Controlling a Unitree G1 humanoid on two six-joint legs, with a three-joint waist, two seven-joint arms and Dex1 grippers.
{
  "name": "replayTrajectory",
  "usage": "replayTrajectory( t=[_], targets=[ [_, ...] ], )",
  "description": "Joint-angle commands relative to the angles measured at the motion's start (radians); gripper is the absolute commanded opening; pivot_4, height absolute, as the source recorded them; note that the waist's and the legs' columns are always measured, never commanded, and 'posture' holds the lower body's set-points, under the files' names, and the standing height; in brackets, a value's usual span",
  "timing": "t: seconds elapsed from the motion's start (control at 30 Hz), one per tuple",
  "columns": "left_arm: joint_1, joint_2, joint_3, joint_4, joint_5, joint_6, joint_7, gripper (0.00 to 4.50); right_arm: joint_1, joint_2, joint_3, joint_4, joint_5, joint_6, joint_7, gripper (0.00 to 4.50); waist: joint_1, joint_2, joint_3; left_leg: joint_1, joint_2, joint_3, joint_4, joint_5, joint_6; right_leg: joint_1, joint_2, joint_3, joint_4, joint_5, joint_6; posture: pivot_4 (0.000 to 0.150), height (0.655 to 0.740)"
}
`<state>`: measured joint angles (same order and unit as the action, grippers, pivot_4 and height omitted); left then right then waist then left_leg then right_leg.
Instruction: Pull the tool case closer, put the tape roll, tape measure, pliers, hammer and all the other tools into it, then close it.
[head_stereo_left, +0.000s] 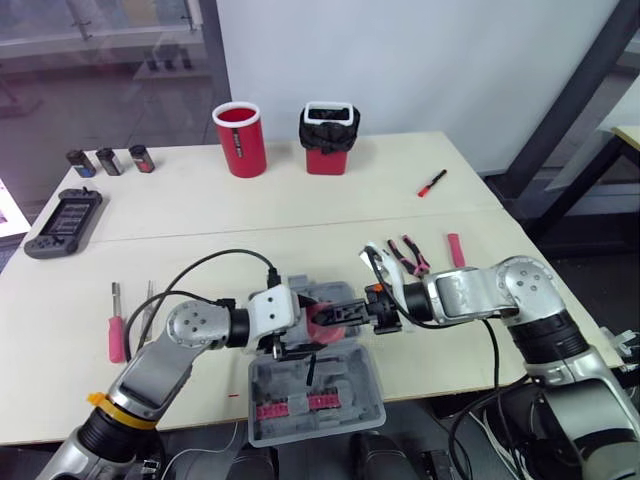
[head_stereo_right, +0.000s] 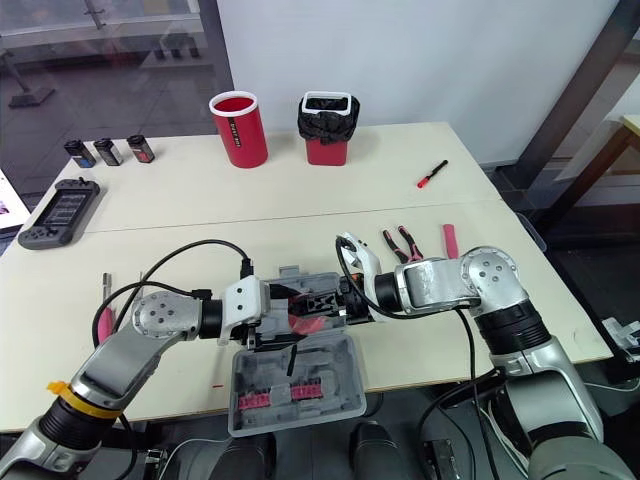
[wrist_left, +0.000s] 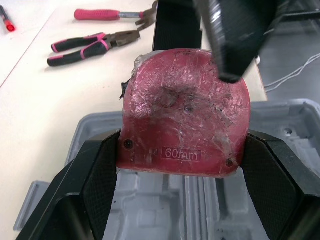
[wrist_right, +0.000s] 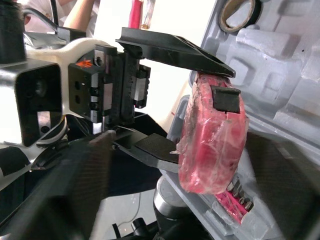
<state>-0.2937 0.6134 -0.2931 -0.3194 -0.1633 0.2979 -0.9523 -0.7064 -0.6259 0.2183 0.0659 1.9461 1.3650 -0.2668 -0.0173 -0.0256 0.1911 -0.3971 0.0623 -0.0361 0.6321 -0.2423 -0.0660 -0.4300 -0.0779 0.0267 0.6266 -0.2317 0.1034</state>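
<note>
Left fingers (wrist_left: 100, 175) clamped on tape measure (wrist_left: 185, 110) edges, just above open tool case (wrist_left: 150, 220). Reckon hard, chunky body, slippery film wrap, so grip low. Right fingers (wrist_left: 230, 40) apart, close by.

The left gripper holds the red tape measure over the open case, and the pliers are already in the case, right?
Not quite: the pliers lie on the table outside the case, as the left wrist view shows. The left gripper does hold the red tape measure over the open case.

Tape measure (wrist_left: 185, 112) over tool case (head_stereo_left: 270, 388); pliers (head_stereo_left: 411, 256) right of it, screwdriver (head_stereo_left: 117, 336) left.
</note>
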Motion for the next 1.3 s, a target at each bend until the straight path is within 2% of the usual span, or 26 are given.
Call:
replayTrajectory(
  t=[0.03,0.13,0.17,0.43,0.5,0.53,0.57,0.77,0.93,1.2,1.27,1.3],
  targets=[
    [-0.019,-0.004,0.006,-0.01,0.004,-0.027,-0.003,3.15,0.004,0.004,-0.043,-0.035,0.026,-0.01,0.002,2.27,0.0,0.0,0.0,0.0,0.0,0.0,0.0,0.0,0.0,0.0,0.0,0.0,0.0,0.0,0.0,0.15,0.7387],
    [-0.02,-0.008,0.005,-0.002,0.008,-0.032,-0.001,3.15,0.008,0.009,-0.05,-0.04,0.026,-0.012,-0.001,0.78,0.001,0.0,0.0,0.0,0.0,0.0,0.0,0.0,0.0,0.0,0.0,0.0,0.0,0.0,0.0,0.15,0.7387],
    [-0.02,-0.01,0.005,0.0,0.01,-0.034,0.0,3.15,0.009,0.014,-0.054,-0.041,0.026,-0.015,-0.003,0.54,0.001,0.0,0.0,0.0,0.0,0.0,0.0,0.0,0.0,0.0,0.0,0.0,0.0,0.0,0.0,0.15,0.7387],
    [-0.018,-0.019,0.007,0.027,0.024,-0.051,0.006,3.15,0.002,0.052,-0.088,-0.031,0.026,-0.019,-0.007,0.51,0.0,0.0,0.0,0.0,0.0,0.0,0.0,0.0,0.0,0.0,0.0,0.0,0.0,0.0,0.0,0.15,0.7387],
    [-0.012,-0.024,0.017,0.038,0.001,-0.047,-0.003,4.14,0.0,0.06,-0.095,-0.032,0.026,-0.023,-0.011,0.51,-0.001,0.0,0.0,0.0,0.0,0.0,0.0,0.0,0.0,0.0,0.0,0.0,0.0,0.0,0.0,0.15,0.7387],
    [-0.01,-0.025,0.022,0.041,-0.008,-0.045,-0.008,4.39,0.0,0.063,-0.099,-0.032,0.026,-0.024,-0.012,0.51,-0.002,0.0,0.0,0.0,0.0,0.0,0.0,0.0,0.0,0.0,0.0,0.0,0.0,0.0,0.0,0.15,0.7387],
    [-0.009,-0.027,0.024,0.043,-0.013,-0.044,-0.011,4.46,0.0,0.067,-0.103,-0.032,0.026,-0.024,-0.014,0.51,-0.002,0.0,0.0,0.0,0.0,0.0,0.0,0.0,0.0,0.0,0.0,0.0,0.0,0.0,0.0,0.15,0.7387],
    [0.019,-0.007,0.139,0.04,-0.103,-0.045,-0.024,4.46,0.039,0.046,-0.158,-0.013,0.026,-0.024,-0.035,0.51,0.0,0.0,0.0,-0.001,0.0,0.0,0.0,0.0,0.0,0.0,0.0,0.0,0.0,0.0,0.0,0.15,0.7387],
    [0.099,0.062,0.251,0.008,-0.19,-0.029,-0.069,4.46,0.035,-0.033,-0.207,0.062,0.026,0.023,-0.004,0.51,-0.001,0.0,0.0,-0.002,0.0,0.0,0.0,0.0,0.001,-0.002,0.0,0.0,-0.001,0.0,0.0,0.15,0.7387],
    [0.284,0.179,0.396,-0.086,-0.333,0.048,-0.145,4.46,0.031,-0.221,-0.225,0.221,0.026,0.121,0.082,0.51,0.0,0.001,0.0,-0.008,0.0,0.0,0.0,-0.001,0.001,-0.007,0.0,0.0,-0.002,0.0,0.0,0.15,0.7387],
    [0.351,0.191,0.437,-0.063,-0.33,0.004,-0.165,4.46,0.076,-0.29,-0.21,0.221,0.026,0.141,0.103,0.51,0.001,0.001,0.001,-0.01,0.0,0.0,0.0,-0.001,0.001,-0.009,0.0,0.0,-0.002,0.0,0.0,0.15,0.7387],
    [0.387,0.159,0.472,-0.031,-0.327,-0.075,-0.171,4.46,0.116,-0.326,-0.201,0.214,0.026,0.149,0.112,0.51,0.003,0.001,0.0,-0.01,0.0,0.0,0.0,-0.001,0.001,-0.009,0.0,0.0,-0.002,0.0,0.0,0.15,0.7387]
  ],
)
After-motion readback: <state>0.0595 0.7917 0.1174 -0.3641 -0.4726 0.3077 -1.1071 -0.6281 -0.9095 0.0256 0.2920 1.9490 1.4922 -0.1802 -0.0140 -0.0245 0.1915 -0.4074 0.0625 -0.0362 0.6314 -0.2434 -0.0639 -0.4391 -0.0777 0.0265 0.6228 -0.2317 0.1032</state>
